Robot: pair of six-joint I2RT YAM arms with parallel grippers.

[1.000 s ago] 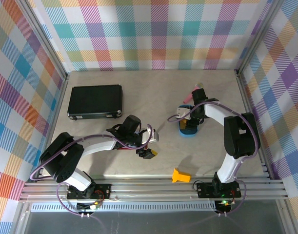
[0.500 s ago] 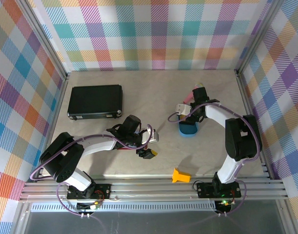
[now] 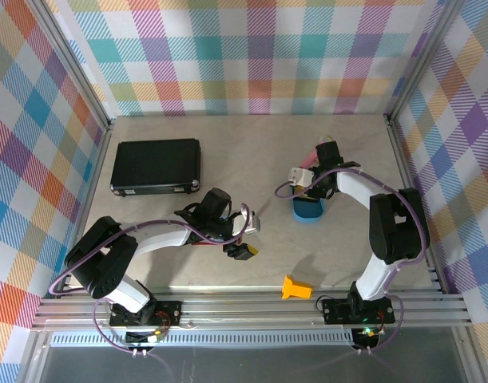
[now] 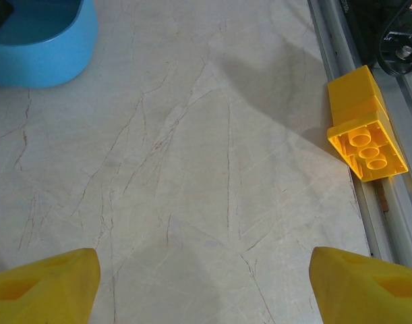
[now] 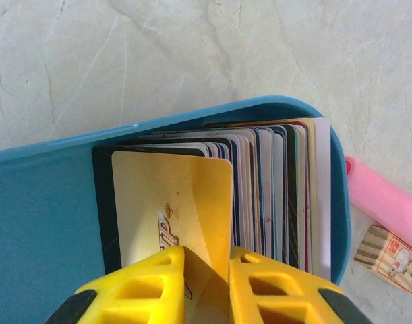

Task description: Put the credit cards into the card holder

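Marbled counter, plaid walls: the left end effector hangs spread wide near a yellow brick. Farther back, the right end effector is closing on a gold-tan credit card lying face up against others in a blue tray.

Bright, even light from above casts soft shadows on the table, all views fairly sharp.

The table looks like smooth, matt pale stone with fine veins. The blue tray is smooth plastic with a soft sheen; the credit cards in it are thin glossy plastic. The right tool has matt yellow plastic fingers, like the studded yellow block
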